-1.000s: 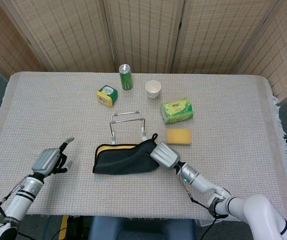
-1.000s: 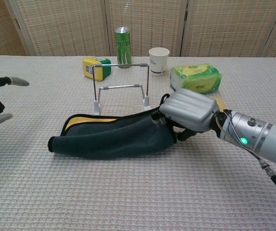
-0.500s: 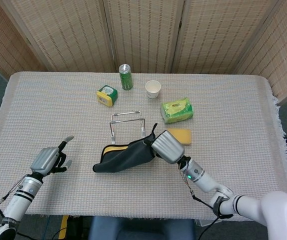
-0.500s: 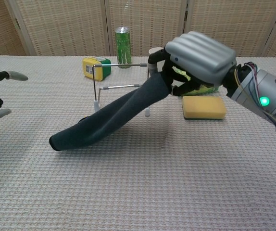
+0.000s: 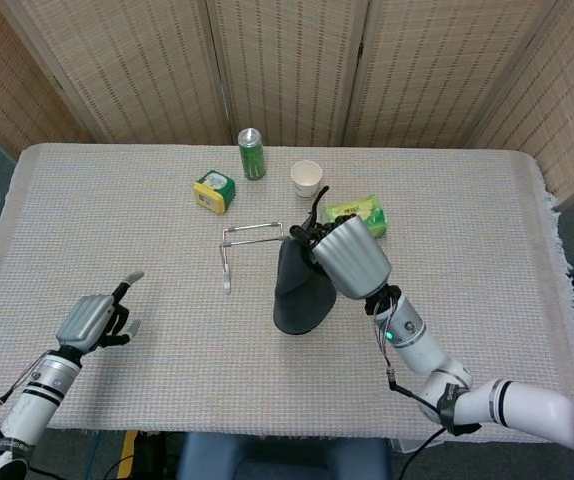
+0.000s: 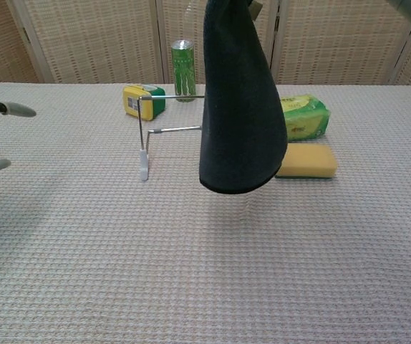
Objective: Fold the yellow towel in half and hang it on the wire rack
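We see the right hand (image 5: pixel 348 257) raised above the table (image 5: pixel 487 230), its fingers (image 5: pixel 312 232) clamped on the top end of the folded towel (image 6: pixel 239 107). The towel hangs straight down below those fingers, dark side outward, its rounded bottom edge clear of the cloth. In the chest view the hand itself is cut off at the top of the frame, so we only get the towel dangling.

Just beside the fingers, on their left, stands the wire rack (image 5: pixel 251 245); the hanging towel overlaps the rack's right end in both views, and we cannot tell whether it touches the wire.

Beyond the fingers sit the white paper cup (image 5: pixel 307 178) and the green can (image 5: pixel 252 153), with the yellow-green box (image 5: pixel 213 191) further left. The green tissue pack (image 6: pixel 303 117) lies just to the right of the towel, and the yellow sponge (image 6: pixel 307 160) rests in front of it.

Well apart, at the near left edge, the left hand (image 5: pixel 91 319) hovers low over the table, holding nothing, its fingers (image 6: pixel 18 110) spread apart.
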You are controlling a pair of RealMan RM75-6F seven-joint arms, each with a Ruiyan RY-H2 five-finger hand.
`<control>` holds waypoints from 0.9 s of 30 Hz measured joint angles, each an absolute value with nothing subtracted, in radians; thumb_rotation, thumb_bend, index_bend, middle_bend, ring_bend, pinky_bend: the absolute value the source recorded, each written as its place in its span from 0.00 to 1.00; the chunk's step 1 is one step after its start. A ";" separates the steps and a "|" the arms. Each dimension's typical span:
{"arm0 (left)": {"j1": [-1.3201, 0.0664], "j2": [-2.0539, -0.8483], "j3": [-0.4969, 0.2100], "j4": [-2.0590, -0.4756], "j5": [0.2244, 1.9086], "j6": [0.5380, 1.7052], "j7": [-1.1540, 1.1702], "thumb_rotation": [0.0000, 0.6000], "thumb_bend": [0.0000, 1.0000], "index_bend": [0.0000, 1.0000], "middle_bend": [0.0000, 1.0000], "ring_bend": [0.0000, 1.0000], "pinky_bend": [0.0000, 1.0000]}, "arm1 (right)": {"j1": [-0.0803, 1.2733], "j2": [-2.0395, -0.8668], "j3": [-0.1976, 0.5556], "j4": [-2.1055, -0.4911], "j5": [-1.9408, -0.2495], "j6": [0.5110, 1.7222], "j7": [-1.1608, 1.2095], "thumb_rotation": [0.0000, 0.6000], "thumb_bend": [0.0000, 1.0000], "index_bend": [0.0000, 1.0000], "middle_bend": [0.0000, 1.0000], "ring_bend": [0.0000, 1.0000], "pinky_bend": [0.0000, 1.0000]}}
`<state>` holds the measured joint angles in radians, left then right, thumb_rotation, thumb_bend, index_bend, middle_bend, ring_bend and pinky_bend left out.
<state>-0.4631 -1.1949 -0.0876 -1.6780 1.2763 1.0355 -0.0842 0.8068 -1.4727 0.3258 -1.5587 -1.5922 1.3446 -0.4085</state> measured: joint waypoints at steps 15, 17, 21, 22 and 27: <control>-0.447 -1.187 -0.072 -1.657 1.291 1.033 -0.114 1.00 0.48 0.00 0.87 0.79 0.89 | 0.914 -1.569 0.398 -1.490 -1.393 1.206 -0.584 1.00 0.60 0.80 0.92 1.00 1.00; -0.443 -1.186 -0.069 -1.656 1.293 1.035 -0.118 1.00 0.48 0.00 0.87 0.79 0.89 | 0.938 -1.589 0.410 -1.459 -1.374 1.191 -0.594 1.00 0.60 0.80 0.92 1.00 1.00; -0.433 -1.187 -0.062 -1.650 1.295 1.038 -0.126 1.00 0.48 0.00 0.87 0.79 0.89 | 0.998 -1.631 0.433 -1.375 -1.355 1.158 -0.610 1.00 0.60 0.80 0.92 1.00 1.00; -0.431 -1.188 -0.059 -1.647 1.294 1.037 -0.128 1.00 0.48 0.00 0.87 0.79 0.89 | 1.011 -1.639 0.437 -1.357 -1.352 1.151 -0.613 1.00 0.60 0.80 0.92 1.00 1.00; -0.423 -1.188 -0.056 -1.639 1.291 1.037 -0.134 1.00 0.48 0.00 0.87 0.79 0.89 | 1.084 -1.681 0.455 -1.246 -1.330 1.105 -0.622 1.00 0.60 0.80 0.92 1.00 1.00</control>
<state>-0.4226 -1.1882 -0.0557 -1.6385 1.2908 1.0375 -0.1337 1.0845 -1.6806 0.4552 -1.2457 -1.3302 1.1053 -0.6223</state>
